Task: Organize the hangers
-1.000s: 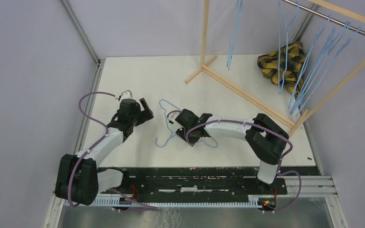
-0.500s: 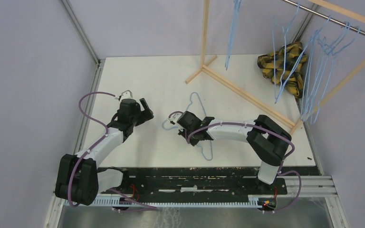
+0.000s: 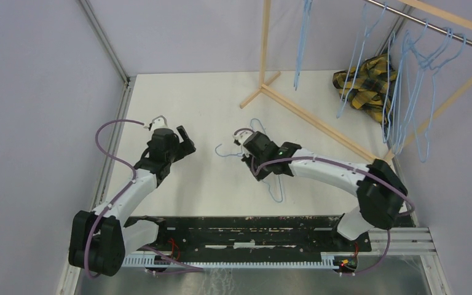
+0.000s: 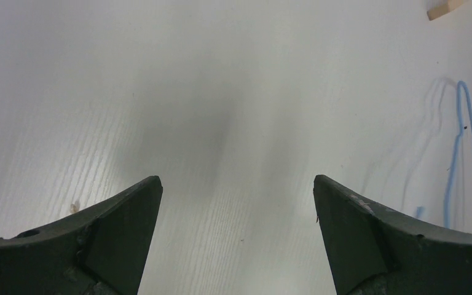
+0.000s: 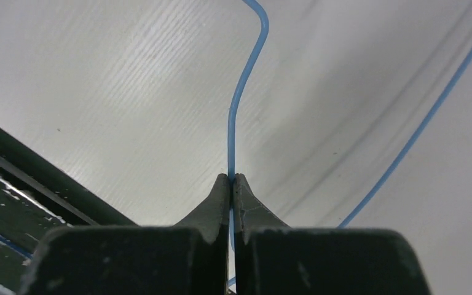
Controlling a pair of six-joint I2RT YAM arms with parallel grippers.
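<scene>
A hanger [image 5: 230, 141] is sitting over the middle of the desk [image 3: 209, 98], the left pincer [image 3: 186, 142] hovering left of it, the rack [image 3: 310, 117] standing far right.

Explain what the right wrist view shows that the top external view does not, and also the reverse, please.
Only the right wrist view: the right claw pinched shut on the thin wire of the held hanger.
Only the top external view: the wooden rack, the hung hangers on its rail, the plaid cloth, and the left claw, open and apart from the held hanger.
Both: the held hanger's blue wire and the white table.
</scene>
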